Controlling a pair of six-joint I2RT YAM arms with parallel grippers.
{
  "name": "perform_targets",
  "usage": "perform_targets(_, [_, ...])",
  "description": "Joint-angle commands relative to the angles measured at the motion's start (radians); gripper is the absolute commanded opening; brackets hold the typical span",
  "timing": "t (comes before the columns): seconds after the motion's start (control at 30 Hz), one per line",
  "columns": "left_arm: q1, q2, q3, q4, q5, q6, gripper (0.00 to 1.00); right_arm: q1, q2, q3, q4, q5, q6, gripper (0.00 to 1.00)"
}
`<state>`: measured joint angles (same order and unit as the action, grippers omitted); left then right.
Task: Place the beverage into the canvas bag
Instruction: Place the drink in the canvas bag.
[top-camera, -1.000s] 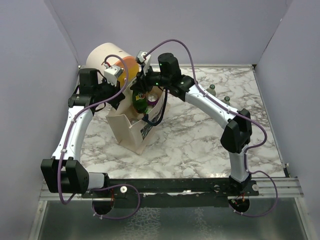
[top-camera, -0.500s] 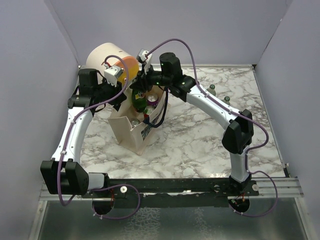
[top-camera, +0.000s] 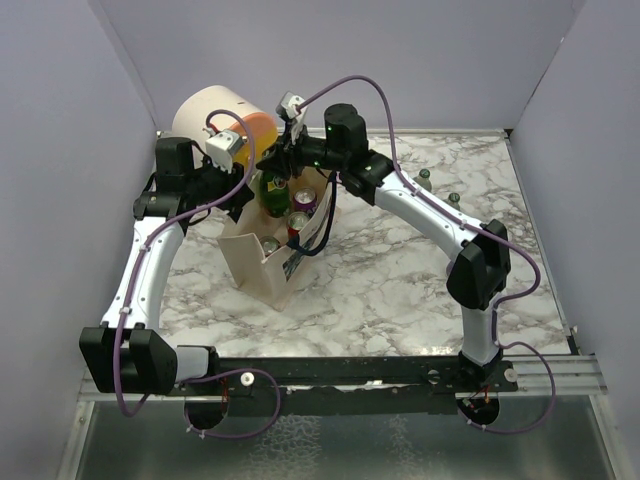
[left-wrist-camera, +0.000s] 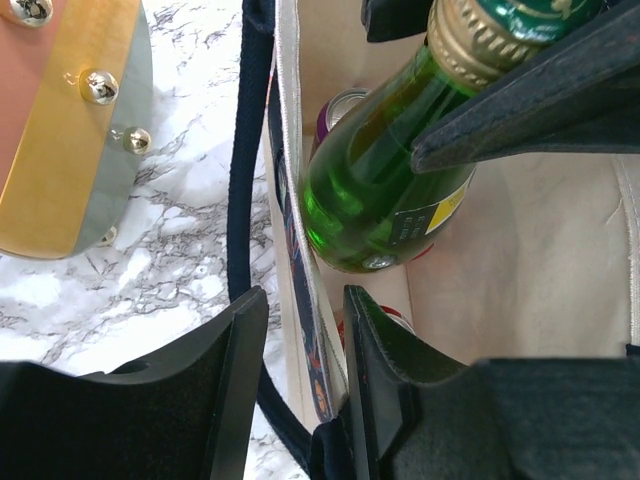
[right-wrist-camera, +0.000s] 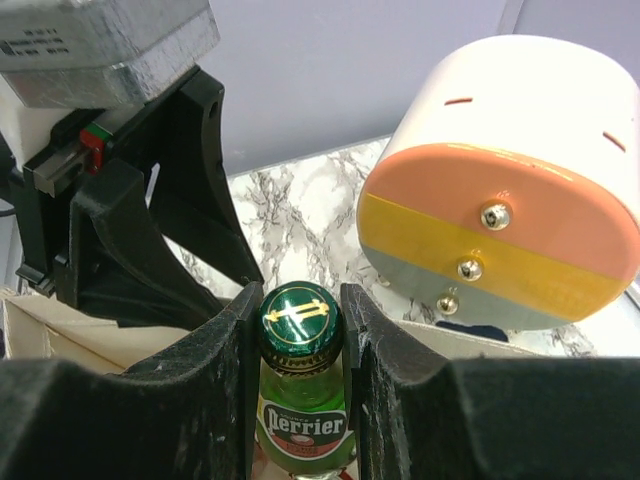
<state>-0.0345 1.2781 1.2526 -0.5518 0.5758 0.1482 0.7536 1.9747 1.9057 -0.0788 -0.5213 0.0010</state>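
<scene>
The beverage, a green Perrier bottle (right-wrist-camera: 302, 425) with a green cap, hangs upright in the mouth of the canvas bag (top-camera: 262, 275). My right gripper (right-wrist-camera: 300, 312) is shut on its neck and cap. In the left wrist view the bottle (left-wrist-camera: 380, 190) hangs over cans inside the beige bag (left-wrist-camera: 540, 260). My left gripper (left-wrist-camera: 305, 340) is open and straddles the bag's rim. The cloth edge lies against the inner finger, and the navy strap (left-wrist-camera: 245, 180) runs outside. From above, the left gripper (top-camera: 243, 200) is at the bag's back-left rim and the right gripper (top-camera: 283, 165) is above the bottle (top-camera: 273, 192).
A cream-and-orange drum (top-camera: 205, 110) lies on its side just behind the bag, close to both wrists. Several cans (top-camera: 303, 200) stand inside the bag. Two small bottles (top-camera: 424, 180) stand on the marble table further right. Grey walls close in the left, back and right.
My left jaws have opened around the bag's rim. The right gripper and the bottle have shifted slightly toward the back.
</scene>
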Motion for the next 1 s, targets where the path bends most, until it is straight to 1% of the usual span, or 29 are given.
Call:
perform_targets(0.0, [0.002, -0.022, 0.011, 0.012, -0.023, -0.024, 0.39, 0.009, -0.047, 0.017, 0.234, -0.018, 0.018, 0.01])
perform_targets(0.2, [0.004, -0.01, 0.025, 0.014, -0.04, -0.047, 0.4, 0.017, -0.031, 0.004, 0.28, -0.017, 0.026, 0.01])
perform_targets(0.43, [0.013, -0.001, 0.038, 0.011, -0.066, -0.072, 0.42, 0.029, -0.006, -0.003, 0.316, -0.017, 0.035, 0.01])
perform_targets(0.57, [0.016, 0.006, 0.05, 0.007, -0.096, -0.064, 0.38, 0.034, 0.008, 0.013, 0.318, -0.014, 0.045, 0.01])
perform_targets(0.7, [0.019, 0.005, 0.054, 0.012, -0.096, -0.058, 0.32, 0.036, 0.017, 0.019, 0.327, -0.015, 0.059, 0.01])
perform_targets(0.97, [0.034, 0.029, 0.084, 0.009, -0.097, -0.071, 0.32, 0.038, 0.035, -0.006, 0.4, -0.044, 0.065, 0.01])
